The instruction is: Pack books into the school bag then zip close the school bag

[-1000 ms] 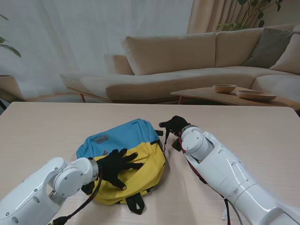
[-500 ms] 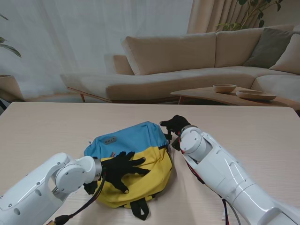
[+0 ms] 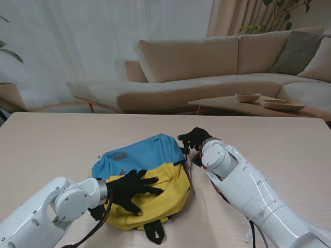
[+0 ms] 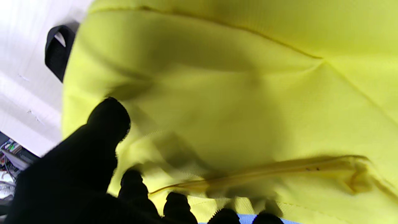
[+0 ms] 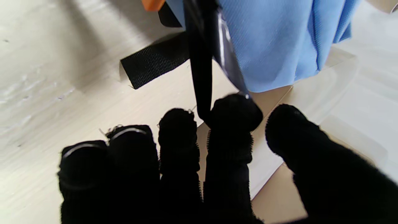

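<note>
The left hand [image 3: 130,187] lies palm down on the yellow lower half of the school bag [image 3: 147,175], fingers spread and pressing flat on the fabric, gripping nothing; the left wrist view shows the fingertips [image 4: 108,116] on creased yellow cloth beside a zipper line [image 4: 264,174]. The right hand [image 3: 194,139] sits at the bag's far right corner, where a black strap [image 5: 200,62] runs down between two fingers [image 5: 234,113]; whether it truly pinches that strap cannot be told. The bag rests near the middle of the desk [image 3: 57,139], blue half toward the far edge, a black loop [image 3: 154,231] toward the near edge.
</note>
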`<action>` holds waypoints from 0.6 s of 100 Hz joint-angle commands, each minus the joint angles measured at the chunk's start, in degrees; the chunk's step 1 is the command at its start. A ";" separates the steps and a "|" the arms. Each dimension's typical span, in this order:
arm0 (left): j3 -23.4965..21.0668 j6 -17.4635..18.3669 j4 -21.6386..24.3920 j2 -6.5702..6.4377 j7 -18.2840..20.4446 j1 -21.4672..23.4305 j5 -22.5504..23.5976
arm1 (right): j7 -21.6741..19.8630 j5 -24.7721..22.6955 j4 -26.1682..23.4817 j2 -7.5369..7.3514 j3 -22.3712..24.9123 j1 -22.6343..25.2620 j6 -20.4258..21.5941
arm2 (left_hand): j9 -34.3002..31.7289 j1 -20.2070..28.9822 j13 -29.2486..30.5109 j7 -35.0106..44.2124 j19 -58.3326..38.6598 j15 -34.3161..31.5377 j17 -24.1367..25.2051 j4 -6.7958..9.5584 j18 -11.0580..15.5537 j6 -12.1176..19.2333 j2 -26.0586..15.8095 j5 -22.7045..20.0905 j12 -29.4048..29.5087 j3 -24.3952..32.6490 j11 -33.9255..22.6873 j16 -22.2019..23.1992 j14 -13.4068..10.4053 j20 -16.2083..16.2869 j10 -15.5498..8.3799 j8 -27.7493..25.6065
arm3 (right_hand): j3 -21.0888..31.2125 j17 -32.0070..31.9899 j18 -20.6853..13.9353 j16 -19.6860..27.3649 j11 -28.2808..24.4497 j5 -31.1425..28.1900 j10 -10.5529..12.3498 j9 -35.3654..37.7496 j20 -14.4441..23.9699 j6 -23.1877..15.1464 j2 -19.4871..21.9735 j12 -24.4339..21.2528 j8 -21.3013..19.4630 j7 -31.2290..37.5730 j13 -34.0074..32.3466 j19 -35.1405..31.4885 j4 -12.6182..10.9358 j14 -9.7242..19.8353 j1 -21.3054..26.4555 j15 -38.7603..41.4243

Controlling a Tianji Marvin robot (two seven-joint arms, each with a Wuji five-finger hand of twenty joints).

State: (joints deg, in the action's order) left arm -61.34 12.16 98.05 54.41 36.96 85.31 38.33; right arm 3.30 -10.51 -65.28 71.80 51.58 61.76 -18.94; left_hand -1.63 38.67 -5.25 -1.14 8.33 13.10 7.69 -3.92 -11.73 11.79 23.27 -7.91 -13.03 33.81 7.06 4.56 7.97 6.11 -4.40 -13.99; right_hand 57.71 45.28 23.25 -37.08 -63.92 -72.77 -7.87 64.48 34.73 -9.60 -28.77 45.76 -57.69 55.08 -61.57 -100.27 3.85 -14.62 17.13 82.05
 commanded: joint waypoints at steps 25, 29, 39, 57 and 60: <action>-3.90 0.89 0.35 0.66 -0.16 4.28 -2.58 | -4.31 -4.24 -4.66 -2.97 2.06 3.36 0.66 | -5.72 -2.25 6.99 1.78 -8.54 -13.71 -4.31 0.60 0.24 2.38 -3.44 0.03 -5.39 -5.52 -8.67 7.85 -3.87 4.68 -2.84 -4.59 | -6.01 -3.75 -2.87 -3.03 -0.11 24.92 1.43 -10.05 1.69 -4.34 -1.51 -0.23 36.93 -18.53 8.35 0.86 2.65 1.34 -0.92 -0.06; -4.75 1.00 0.70 0.81 -0.69 4.75 -2.88 | -4.46 -5.08 -5.39 -3.28 2.44 3.87 0.79 | -5.69 -1.87 6.96 1.86 -8.68 -13.80 -4.22 0.79 -0.03 2.10 -4.22 0.07 -5.72 -6.99 -8.72 8.44 -3.61 5.06 -2.54 -5.53 | -6.33 -4.47 -3.18 -3.15 0.77 26.91 1.58 -12.01 1.72 -3.98 -0.20 -0.96 34.03 -22.58 9.72 1.28 0.27 1.63 -1.93 -0.66; -6.95 0.89 1.68 1.28 -2.39 6.11 -3.94 | -4.57 -7.01 -8.01 -4.00 3.88 5.78 1.45 | -5.67 -1.10 6.97 1.93 -8.70 -13.92 -4.14 1.49 -0.30 1.69 -6.95 0.21 -6.51 -11.54 -8.83 9.58 -3.16 5.72 -2.09 -7.72 | -7.31 -8.12 -3.17 -1.50 5.52 31.42 1.50 -16.96 1.77 -3.26 0.79 -4.63 32.60 -24.73 14.39 3.41 -0.66 2.04 -2.65 -6.13; -10.79 0.07 3.62 2.55 -7.54 8.75 -4.98 | -4.04 -11.48 -14.75 -5.31 7.37 10.70 3.76 | -5.53 0.68 6.94 3.24 -8.94 -14.43 -4.02 2.37 -0.76 0.03 -10.51 0.61 -8.95 -17.46 -9.52 11.37 -2.60 6.67 -0.93 -11.67 | -7.00 -19.22 -2.58 6.03 16.57 34.91 1.99 -21.47 1.54 -1.66 1.40 -16.01 32.67 -25.18 20.68 10.40 -1.03 3.33 -2.84 -24.31; -11.35 -0.11 3.97 2.78 -8.52 9.12 -4.86 | -3.94 -12.05 -16.06 -5.49 8.08 11.71 4.25 | -5.55 0.68 6.98 3.28 -8.96 -14.48 -4.03 2.40 -0.85 -0.30 -10.72 0.63 -9.10 -17.80 -9.54 11.48 -2.46 6.72 -0.67 -11.93 | -6.72 -21.04 -2.06 7.97 18.96 35.43 2.05 -22.00 0.80 -1.47 1.49 -18.27 32.84 -25.24 21.35 12.84 -1.08 3.73 -2.88 -28.86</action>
State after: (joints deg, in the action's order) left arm -71.91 12.68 100.45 56.51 28.25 93.74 33.44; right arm -0.37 -22.75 -79.20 66.69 59.28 71.51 -15.63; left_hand -7.22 38.84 1.20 1.50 1.54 -0.80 2.99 -3.90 -12.06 11.59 14.59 -8.00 -20.81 18.63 -1.99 14.49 5.47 11.87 -5.68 -24.22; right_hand 51.96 27.77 20.49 -32.32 -48.48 -39.51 -7.50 44.20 35.64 -11.99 -27.97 31.46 -24.34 29.84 -42.89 -90.50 4.45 -12.07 17.11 59.75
